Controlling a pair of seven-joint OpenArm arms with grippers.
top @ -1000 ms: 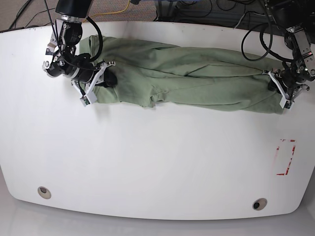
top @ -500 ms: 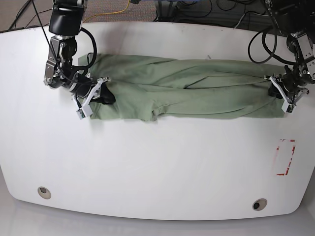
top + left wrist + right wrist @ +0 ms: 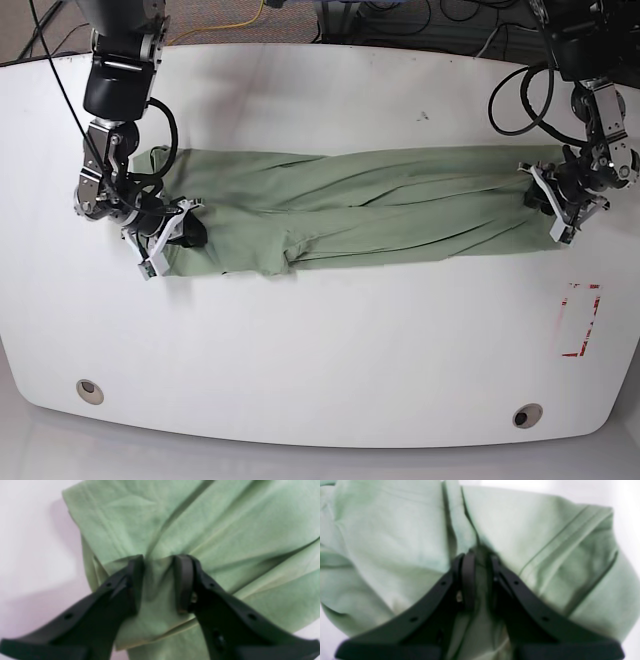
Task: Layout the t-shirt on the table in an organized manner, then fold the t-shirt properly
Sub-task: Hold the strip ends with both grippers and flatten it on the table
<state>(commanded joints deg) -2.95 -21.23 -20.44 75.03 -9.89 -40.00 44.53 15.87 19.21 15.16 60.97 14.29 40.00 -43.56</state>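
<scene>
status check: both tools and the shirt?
Left tool shut on t-shirt. Right tool shut on its other end. Shirt stretched across white table, twisted. Nothing in the way.

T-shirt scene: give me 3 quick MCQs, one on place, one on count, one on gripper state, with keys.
1. Where does the t-shirt lie on the table?
A. stretched across the far half
B. bunched by the near edge
C. hanging off the side

2. How many round grey grommet holes show in the tabletop?
A. one
B. two
C. four

3. What are the left gripper and right gripper doing?
A. both open above the cloth
B. one open, one shut
C. both shut on the t-shirt

Key: 1 A, the cloth spans between the two arms; 2 B, one near each front corner; 3 C, fabric sits pinched between each pair of fingers.
</scene>
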